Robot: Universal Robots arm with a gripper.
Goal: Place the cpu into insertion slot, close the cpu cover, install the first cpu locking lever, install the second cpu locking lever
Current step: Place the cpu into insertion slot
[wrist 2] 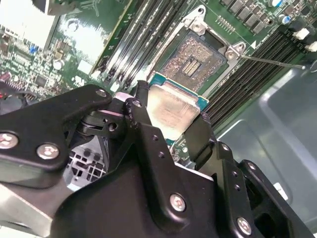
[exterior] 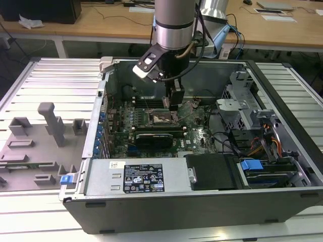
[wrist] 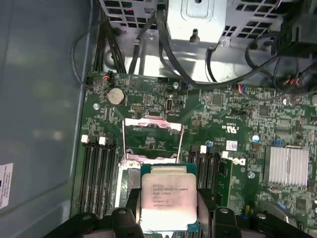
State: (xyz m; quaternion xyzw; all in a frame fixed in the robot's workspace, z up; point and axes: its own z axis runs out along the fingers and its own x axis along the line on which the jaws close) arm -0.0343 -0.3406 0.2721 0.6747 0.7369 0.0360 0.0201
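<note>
Step in hand: placing the cpu into the insertion slot; judging by the gap, it is not yet seated
Gripper: the gripper (wrist 2: 171, 119) is clamped on the cpu (wrist 2: 174, 106), with a black finger on each of two opposite edges and the dull metal top facing the wrist cameras
Where the cpu is: held in the air inside the open computer case (exterior: 202, 217), just above the green board, near the insertion slot (wrist 2: 195, 62) but offset to one side of it in the second wrist view
Slot: uncovered, pale pin field bare inside its frame
Cover: the cpu cover (wrist: 152, 133) stands tipped open beyond the chip in the first wrist view, and the board shows through its window
Lever: a thin lever rod (wrist 2: 271, 61) is swung out, clear of the socket
Neighbours: long black memory slots (wrist: 96, 173) flank the socket closely on both sides
Doing it well: square the chip's edges to the frame first, hold it level, and lower it straight with no sideways slide or pressing, so it settles under its own weight
Orientation: the corner mark is too small to tell, so match the notches before lowering
Risk: a tilted or shifted drop could bend the pins, and the fingers have little room beside the frame
</note>
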